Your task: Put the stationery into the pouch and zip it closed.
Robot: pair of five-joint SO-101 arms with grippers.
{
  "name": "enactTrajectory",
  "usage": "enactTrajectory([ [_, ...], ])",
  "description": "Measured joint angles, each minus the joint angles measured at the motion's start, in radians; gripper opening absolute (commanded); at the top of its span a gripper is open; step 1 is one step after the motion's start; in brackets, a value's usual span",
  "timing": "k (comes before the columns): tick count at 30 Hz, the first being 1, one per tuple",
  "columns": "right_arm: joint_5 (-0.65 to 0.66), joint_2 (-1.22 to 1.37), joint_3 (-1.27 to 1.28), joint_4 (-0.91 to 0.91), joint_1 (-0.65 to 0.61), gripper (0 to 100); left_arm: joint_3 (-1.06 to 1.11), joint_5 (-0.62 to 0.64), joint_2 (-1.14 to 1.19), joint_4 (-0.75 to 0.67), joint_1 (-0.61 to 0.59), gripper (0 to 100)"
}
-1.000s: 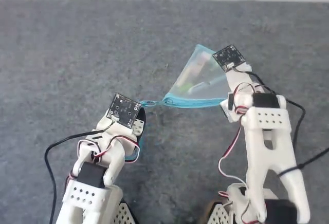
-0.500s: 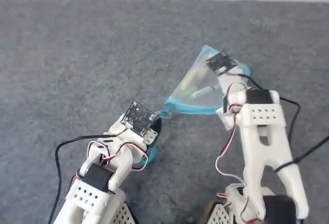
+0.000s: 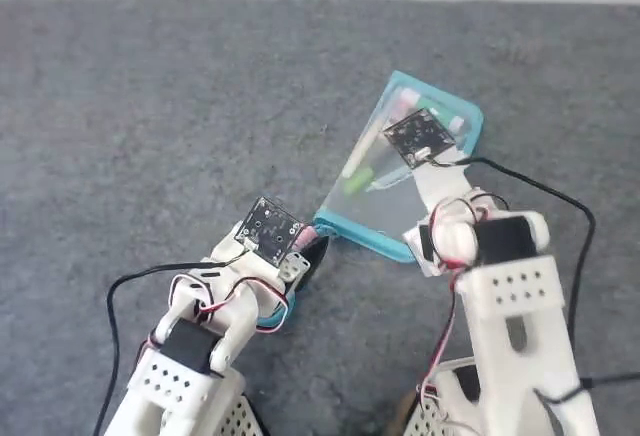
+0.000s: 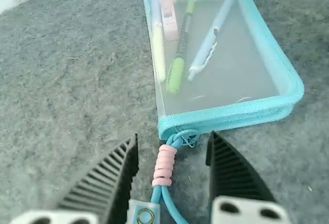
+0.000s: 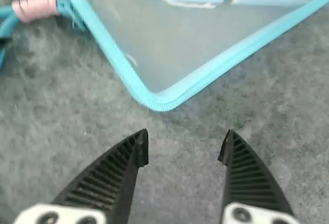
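High view: pouch (image 3: 400,171) flat on grey table (image 3: 150,106), stationery (image 3: 360,181) inside, left gripper (image 3: 308,248) at its zipper corner.

Left wrist view: left gripper (image 4: 174,137) part open, one finger on each side of the pink-beaded pull cord (image 4: 164,165), not pinching it.

Right wrist view: right gripper (image 5: 186,134) part open too, holding nothing, above the table just beside a corner of the pouch (image 5: 169,44).

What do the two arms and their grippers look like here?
The left arm and right arm are white plastic with rows of holes, red, white and black wires and a looping black cable each. Each wrist carries a black circuit board. The left gripper and right gripper have black, ridged, tapering fingers.
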Motion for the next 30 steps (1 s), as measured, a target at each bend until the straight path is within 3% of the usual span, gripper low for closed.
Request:
enactTrajectory([
  [18,-0.031,-0.402,0.396,-0.18,0.017,22.4,0.0,0.034,-0.014,-0.032,-0.256,21],
  [23,-0.031,-0.468,0.5,-0.247,0.083,22.4,0.021,0.051,-0.146,-0.034,-0.344,21],
  [30,-0.031,-0.559,0.658,-0.341,0.161,22.4,0.133,0.054,-0.354,-0.081,-0.354,21],
])
